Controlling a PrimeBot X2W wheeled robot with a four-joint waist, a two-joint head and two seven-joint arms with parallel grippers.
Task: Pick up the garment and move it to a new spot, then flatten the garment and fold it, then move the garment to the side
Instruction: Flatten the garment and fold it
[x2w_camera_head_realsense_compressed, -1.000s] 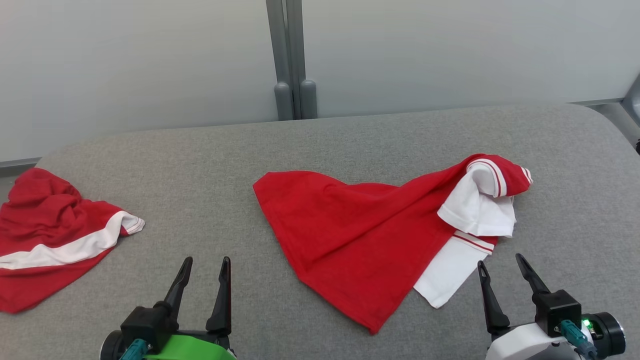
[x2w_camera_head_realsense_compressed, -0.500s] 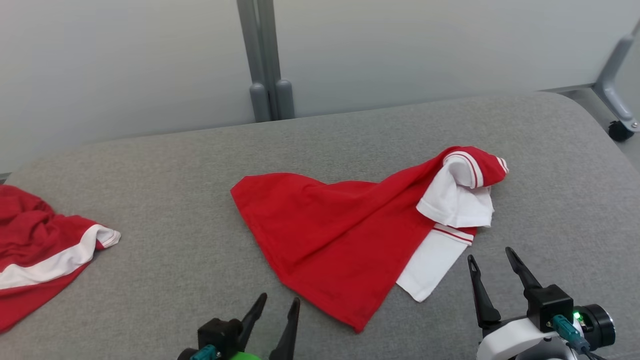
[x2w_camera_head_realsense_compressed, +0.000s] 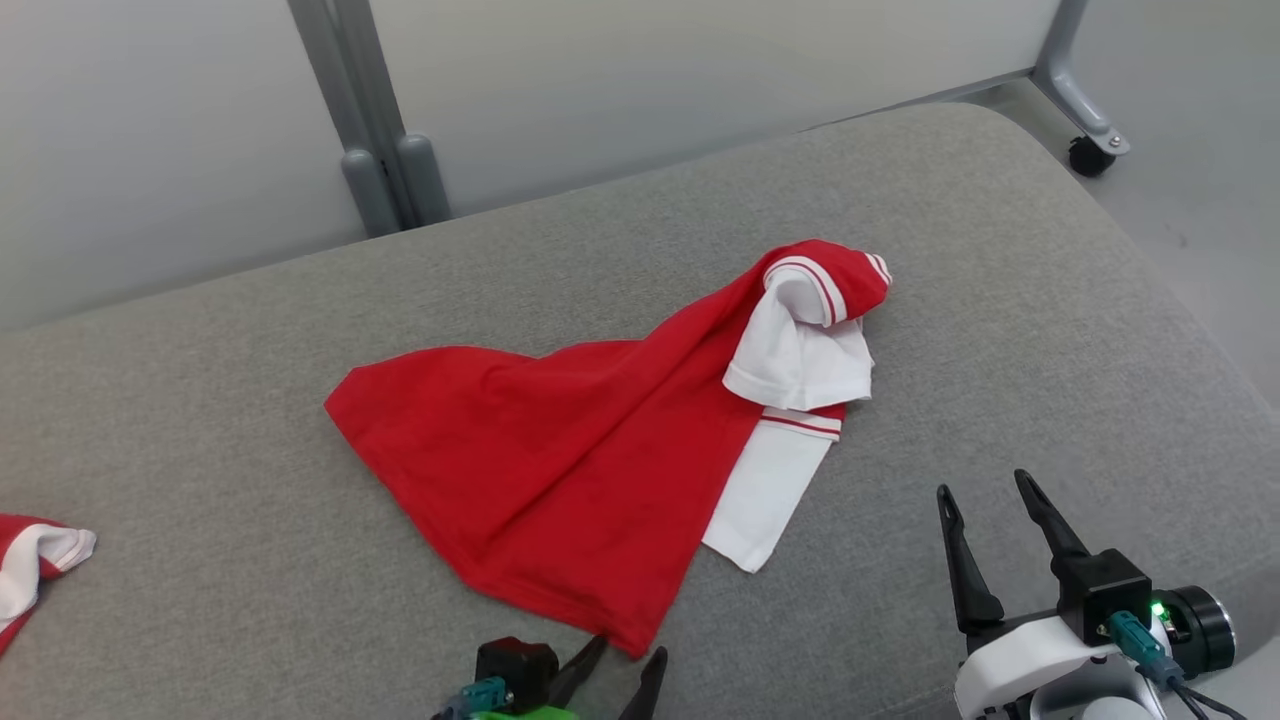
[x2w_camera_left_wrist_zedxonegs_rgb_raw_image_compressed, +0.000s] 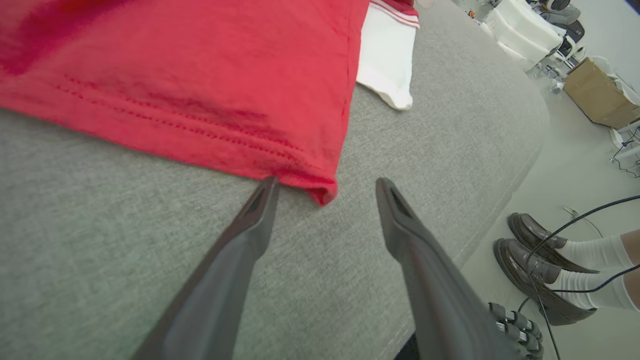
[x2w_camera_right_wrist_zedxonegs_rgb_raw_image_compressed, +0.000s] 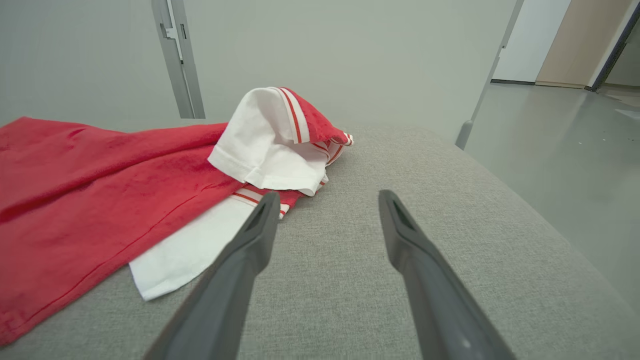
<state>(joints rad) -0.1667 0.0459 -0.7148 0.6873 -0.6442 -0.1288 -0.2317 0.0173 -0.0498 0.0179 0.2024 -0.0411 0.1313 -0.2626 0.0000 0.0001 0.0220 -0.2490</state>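
Has brought the left gripper (x2w_camera_head_realsense_compressed: 630, 655) across to the near red corner of the garment (x2w_camera_head_realsense_compressed: 560, 460) since a second ago. Has also turned the head camera, hence the shift of everything else in that view. Holds that gripper's fingers (x2w_camera_left_wrist_zedxonegs_rgb_raw_image_compressed: 240, 250) spread, with one tip at the stitched hem and the corner in the gap between them, probably lined up to pinch that corner. Holds the right gripper (x2w_camera_head_realsense_compressed: 982, 485) likewise spread and empty, well above the grey cushion (x2w_camera_head_realsense_compressed: 1000, 300) some way to the right of the white sleeve (x2w_camera_head_realsense_compressed: 765, 490), apparently ready for a second hold. Finds the garment lying rumpled in the middle of the cushion, with its red body toward the left and its white striped sleeves bunched at the right. Looks like the pick-up step, with nothing lifted yet.

Counted: two grippers; two garments, including a second garment (x2w_camera_head_realsense_compressed: 35, 560) at the far left edge, well apart; two brown shoes (x2w_camera_left_wrist_zedxonegs_rgb_raw_image_compressed: 530, 272) of a person on the floor beside the cushion; one cardboard box (x2w_camera_left_wrist_zedxonegs_rgb_raw_image_compressed: 597, 95).
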